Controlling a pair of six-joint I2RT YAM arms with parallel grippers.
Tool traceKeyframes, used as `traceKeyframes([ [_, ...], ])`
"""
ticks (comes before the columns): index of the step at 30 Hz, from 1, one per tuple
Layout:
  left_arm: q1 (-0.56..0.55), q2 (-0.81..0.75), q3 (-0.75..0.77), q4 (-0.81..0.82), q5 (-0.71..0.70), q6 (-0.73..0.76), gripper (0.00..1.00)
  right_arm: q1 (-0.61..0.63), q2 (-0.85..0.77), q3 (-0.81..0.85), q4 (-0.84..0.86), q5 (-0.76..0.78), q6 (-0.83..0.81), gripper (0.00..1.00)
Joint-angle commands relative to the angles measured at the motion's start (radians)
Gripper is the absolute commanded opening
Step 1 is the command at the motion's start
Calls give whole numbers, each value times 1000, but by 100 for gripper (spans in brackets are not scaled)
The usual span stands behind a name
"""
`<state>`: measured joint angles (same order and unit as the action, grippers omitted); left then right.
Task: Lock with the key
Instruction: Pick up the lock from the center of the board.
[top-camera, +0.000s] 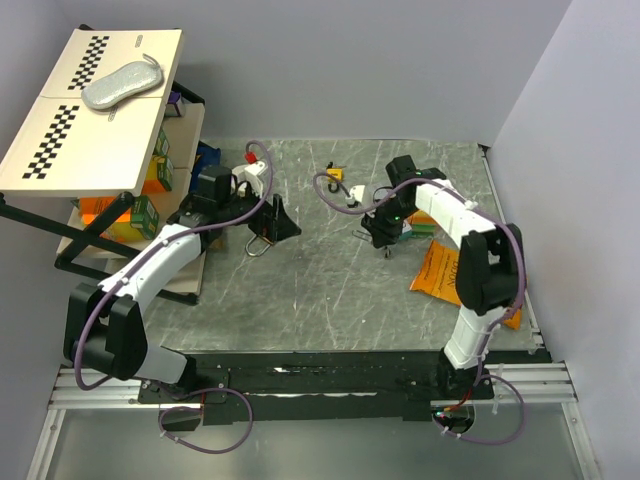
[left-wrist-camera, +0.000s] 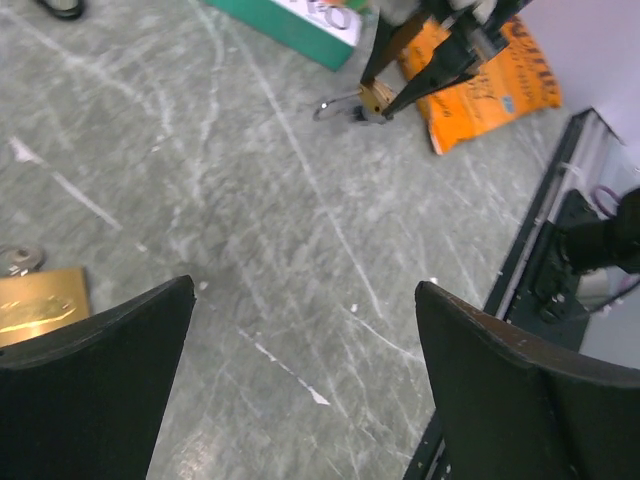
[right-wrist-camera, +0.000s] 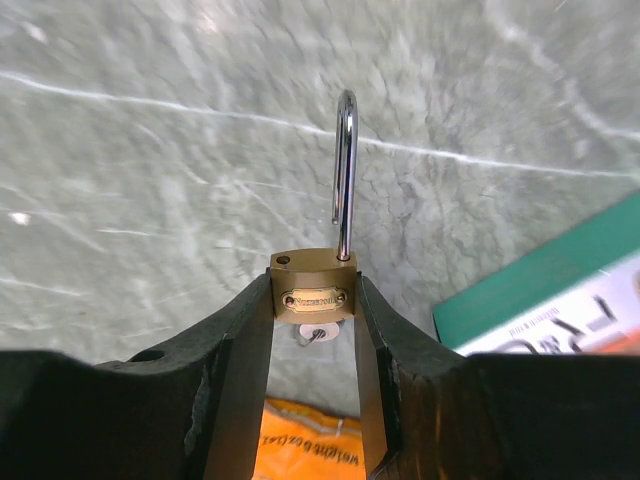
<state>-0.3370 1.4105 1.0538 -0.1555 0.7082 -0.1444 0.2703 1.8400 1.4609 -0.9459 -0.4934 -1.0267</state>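
My right gripper is shut on a brass padlock, one finger on each side of its body. The steel shackle stands swung open, with one leg out of the body. A key shows under the padlock, in its underside. The overhead view has this gripper low over the table, right of centre. From the left wrist view the held padlock is far off. My left gripper is open and holds nothing. It hovers over the table at centre left. A second brass padlock lies beside it.
An orange packet and a green box lie to the right of the right gripper. A small yellow item sits at the back. At the left stands a shelf of boxes under a checkered board.
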Motion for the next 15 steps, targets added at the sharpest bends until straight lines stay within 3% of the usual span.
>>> traceKeyframes([
  [1, 0, -8, -12, 77, 129, 42, 95, -6, -145, -20, -36, -124, -6, 19],
  [6, 0, -57, -115, 194, 272, 133, 91, -2, -189, 19, -117, -211, 22, 20],
  [10, -36, -99, -147, 166, 289, 354, 90, 24, -228, 18, -133, -249, 85, 20],
  [15, -97, -84, -130, 157, 271, 407, 86, 90, -272, -7, -126, -292, 135, 20],
])
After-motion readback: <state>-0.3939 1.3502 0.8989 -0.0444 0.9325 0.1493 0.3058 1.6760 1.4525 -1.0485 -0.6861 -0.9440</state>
